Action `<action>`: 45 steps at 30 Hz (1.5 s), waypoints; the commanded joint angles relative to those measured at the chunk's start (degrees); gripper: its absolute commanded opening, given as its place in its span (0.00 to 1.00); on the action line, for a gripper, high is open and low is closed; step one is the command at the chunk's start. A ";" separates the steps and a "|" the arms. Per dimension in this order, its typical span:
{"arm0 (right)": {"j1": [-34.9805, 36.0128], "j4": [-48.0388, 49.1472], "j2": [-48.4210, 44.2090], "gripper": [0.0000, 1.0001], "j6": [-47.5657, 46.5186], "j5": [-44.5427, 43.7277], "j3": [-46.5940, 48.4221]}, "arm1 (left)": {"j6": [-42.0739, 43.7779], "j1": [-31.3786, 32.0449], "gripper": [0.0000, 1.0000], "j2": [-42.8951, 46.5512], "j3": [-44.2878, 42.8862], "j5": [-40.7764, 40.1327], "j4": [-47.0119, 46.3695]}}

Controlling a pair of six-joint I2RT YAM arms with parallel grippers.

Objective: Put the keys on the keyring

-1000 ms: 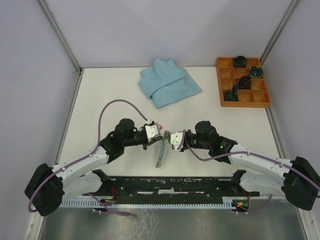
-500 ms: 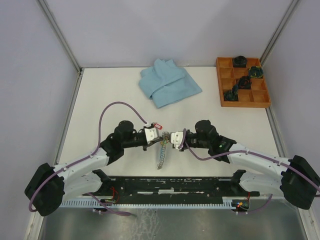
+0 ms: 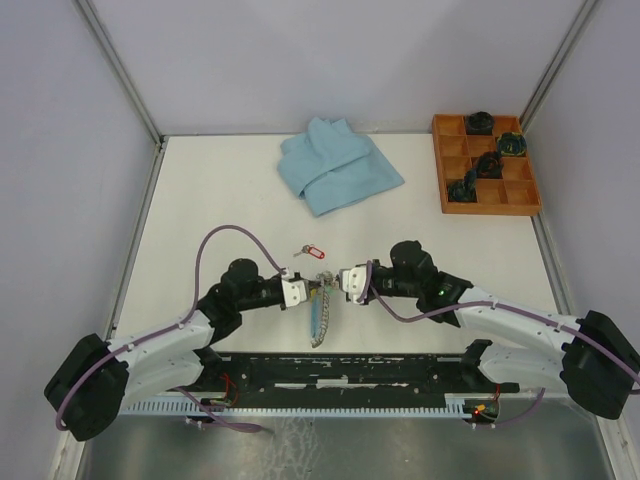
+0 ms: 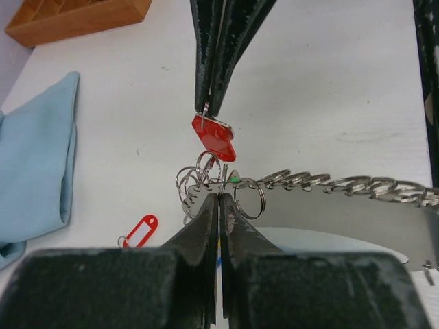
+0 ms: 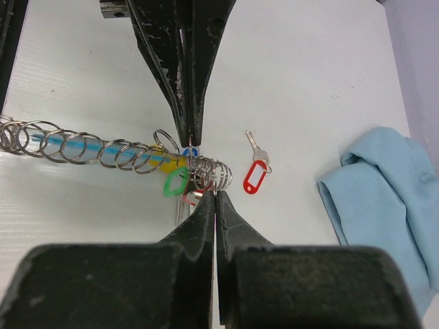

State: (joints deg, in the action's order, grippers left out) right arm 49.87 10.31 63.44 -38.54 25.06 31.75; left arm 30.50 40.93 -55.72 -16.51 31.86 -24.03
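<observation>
The keyring (image 3: pixel 318 322) is a long silver coil over a light-blue core, lying toward the near edge between the two arms. My left gripper (image 4: pixel 219 197) is shut on its bunched end coils. My right gripper (image 5: pixel 215 194) faces it, shut on the small metal ring of a red-tagged key beside those coils (image 5: pixel 218 173). Keys with a green tag and a blue tag hang at that end. A loose key with a red tag (image 3: pixel 310 250) lies flat on the table just beyond both grippers, also seen in the right wrist view (image 5: pixel 256 177).
A folded light-blue cloth (image 3: pixel 338 165) lies at the back centre. A wooden compartment tray (image 3: pixel 488 196) holding several dark items sits at the back right. White walls close in the table on the left, back and right.
My left gripper has drawn back toward the near edge and left. The red-tagged key on the table behind it now shows in full. The right arm has barely moved.
</observation>
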 commanded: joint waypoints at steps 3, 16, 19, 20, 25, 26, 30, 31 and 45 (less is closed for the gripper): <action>-0.12 -0.03 0.26 0.01 -7.77 4.28 -0.11 | 10.90 2.71 0.03 2.72 3.51 -4.30 -10.51; 0.05 -1.44 3.11 0.01 -16.58 8.03 0.98 | 13.89 5.02 0.03 4.40 4.47 -7.52 -11.21; 0.12 -0.74 2.83 0.01 -17.21 7.29 0.82 | 13.88 5.09 0.03 4.40 4.47 -7.43 -11.22; 0.18 -0.35 2.83 0.01 -17.45 7.05 0.63 | 13.84 5.10 0.03 4.40 4.47 -7.42 -11.21; 0.98 3.36 3.20 0.01 -17.94 5.36 -0.42 | 13.54 5.06 0.03 4.40 4.52 -7.16 -11.30; 1.06 3.60 3.14 0.01 -17.97 5.09 -0.46 | 13.52 5.10 0.03 4.40 4.48 -7.16 -11.37; 1.20 3.58 2.94 0.01 -17.93 4.87 -0.61 | 13.44 5.08 0.03 4.16 4.39 -7.21 -11.31; 1.27 3.58 2.81 0.01 -17.81 4.93 -0.66 | 13.38 5.09 0.03 4.09 4.38 -7.21 -11.36; 1.37 3.49 2.18 0.01 -17.17 5.07 -0.90 | 12.92 5.06 0.03 3.72 4.21 -7.32 -11.31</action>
State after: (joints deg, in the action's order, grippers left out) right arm 50.92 10.79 66.85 -55.81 29.93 31.22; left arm 41.91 45.76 -52.45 -11.86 24.88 -30.33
